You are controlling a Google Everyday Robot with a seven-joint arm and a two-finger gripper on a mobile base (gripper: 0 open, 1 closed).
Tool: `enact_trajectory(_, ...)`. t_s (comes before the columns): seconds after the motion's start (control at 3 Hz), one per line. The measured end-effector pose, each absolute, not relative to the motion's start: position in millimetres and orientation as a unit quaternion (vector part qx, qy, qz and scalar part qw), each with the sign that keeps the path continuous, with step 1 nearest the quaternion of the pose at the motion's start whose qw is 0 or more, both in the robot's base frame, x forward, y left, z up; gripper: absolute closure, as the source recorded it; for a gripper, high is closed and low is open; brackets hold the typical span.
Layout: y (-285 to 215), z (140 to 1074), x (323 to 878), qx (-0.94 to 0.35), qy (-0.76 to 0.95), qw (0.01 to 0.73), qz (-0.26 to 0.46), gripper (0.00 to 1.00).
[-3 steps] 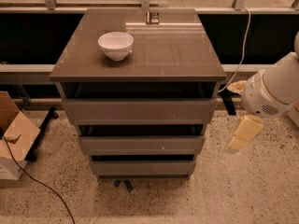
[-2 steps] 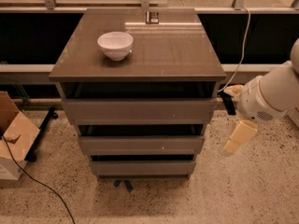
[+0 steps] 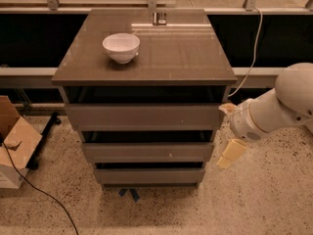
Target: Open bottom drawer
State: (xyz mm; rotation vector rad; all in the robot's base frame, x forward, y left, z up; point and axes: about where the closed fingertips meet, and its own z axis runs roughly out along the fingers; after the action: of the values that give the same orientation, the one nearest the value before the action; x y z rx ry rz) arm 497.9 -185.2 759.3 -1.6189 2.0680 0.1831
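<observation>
We are finding the bottom drawer (image 3: 149, 176) lowest of three, near the floor; the pincer (image 3: 231, 153) is hovering to its right, and it is fully open. We are judging the handleless front rigid and slick, best hooked behind its top edge

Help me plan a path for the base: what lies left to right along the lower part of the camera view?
Cardboard box → bottom drawer → tool, hanging beside the cabinet's right edge → arm.
</observation>
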Motion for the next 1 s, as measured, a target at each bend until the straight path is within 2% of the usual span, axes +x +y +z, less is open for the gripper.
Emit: enact_trajectory(1.0,-169,693,515,-0.593,0.763,0.234,0.104,0.00)
